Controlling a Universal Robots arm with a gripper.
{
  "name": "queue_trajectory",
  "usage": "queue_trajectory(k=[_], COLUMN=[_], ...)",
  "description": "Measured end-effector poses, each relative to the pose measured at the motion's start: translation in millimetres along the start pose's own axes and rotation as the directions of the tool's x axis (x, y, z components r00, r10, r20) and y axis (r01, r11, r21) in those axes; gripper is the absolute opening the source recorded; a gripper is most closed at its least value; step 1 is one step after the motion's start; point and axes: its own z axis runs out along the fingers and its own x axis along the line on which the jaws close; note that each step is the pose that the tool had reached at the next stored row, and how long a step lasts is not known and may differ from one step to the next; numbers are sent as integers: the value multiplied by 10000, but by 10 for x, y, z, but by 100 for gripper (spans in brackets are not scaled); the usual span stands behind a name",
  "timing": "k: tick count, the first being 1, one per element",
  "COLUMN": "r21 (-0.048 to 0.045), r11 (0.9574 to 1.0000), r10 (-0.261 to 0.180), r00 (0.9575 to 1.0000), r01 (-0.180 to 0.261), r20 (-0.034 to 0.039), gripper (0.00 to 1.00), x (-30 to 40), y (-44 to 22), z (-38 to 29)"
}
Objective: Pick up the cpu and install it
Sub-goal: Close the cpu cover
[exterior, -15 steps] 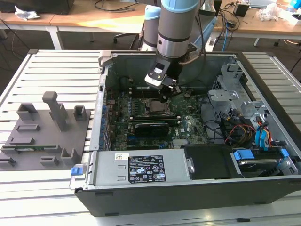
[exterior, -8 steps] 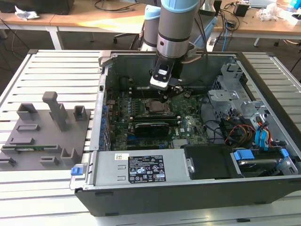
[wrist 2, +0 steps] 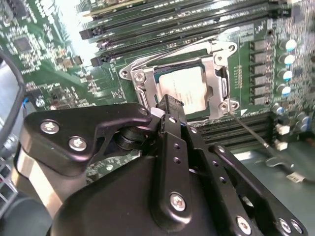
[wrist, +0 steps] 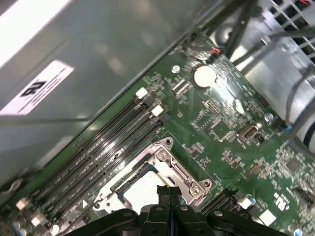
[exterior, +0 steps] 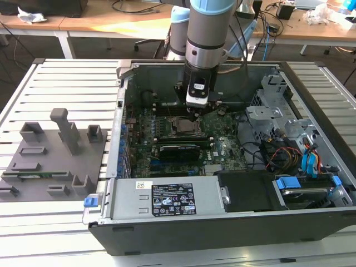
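The cpu (wrist 2: 186, 87) lies flat inside the metal socket frame (wrist 2: 219, 73) on the motherboard, its silver top showing. In the first wrist view the cpu (wrist: 139, 191) shows as a pale square within the socket frame (wrist: 179, 169). My gripper (wrist 2: 169, 102) hangs just above the cpu's far right corner with its black fingers pressed together and nothing between them. The fingertips (wrist: 163, 190) meet in a thin line. In the exterior view the gripper (exterior: 194, 115) stands inside the open computer case, right over the cpu (exterior: 185, 127).
Empty memory slots (wrist 2: 162, 22) run beside the socket. A graphics card (exterior: 178, 151), a power supply (exterior: 167, 199), drive cages (exterior: 267, 114) and loose cables (exterior: 289, 156) crowd the case. A grey fixture tray (exterior: 53, 161) with upright blocks lies on the slatted table at the exterior view's left.
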Motion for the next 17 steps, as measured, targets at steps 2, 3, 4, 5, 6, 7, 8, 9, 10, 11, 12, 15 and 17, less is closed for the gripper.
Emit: queue_trajectory(k=[2,3,4,5,6,7,8,9,10,11,12,15,17], r21=[0,0,0,1,1,1,2,2,2,3,4,5,6], r11=[9992,9983,9971,9954,9921,9885,9858,9809,9776,9712,9672,9524,9416], r10=[-407,-588,-766,-961,-1251,-1510,-1682,-1945,-2103,-2384,-2541,-3049,-3367], r00=[9992,9983,9971,9954,9921,9885,9858,9809,9776,9712,9672,9524,9416], r01=[407,588,766,961,1251,1510,1682,1945,2103,2384,2541,3049,3367], r20=[5,7,9,12,15,18,20,23,25,29,31,37,40], gripper=[11,11,11,11,11,11,11,11,11,11,11,11,11], x=[0,0,0,0,0,0,0,0,0,0,0,0,0], y=[0,0,0,0,0,0,0,0,0,0,0,0,0], z=[0,0,0,0,0,0,0,0,0,0,0,0,0])
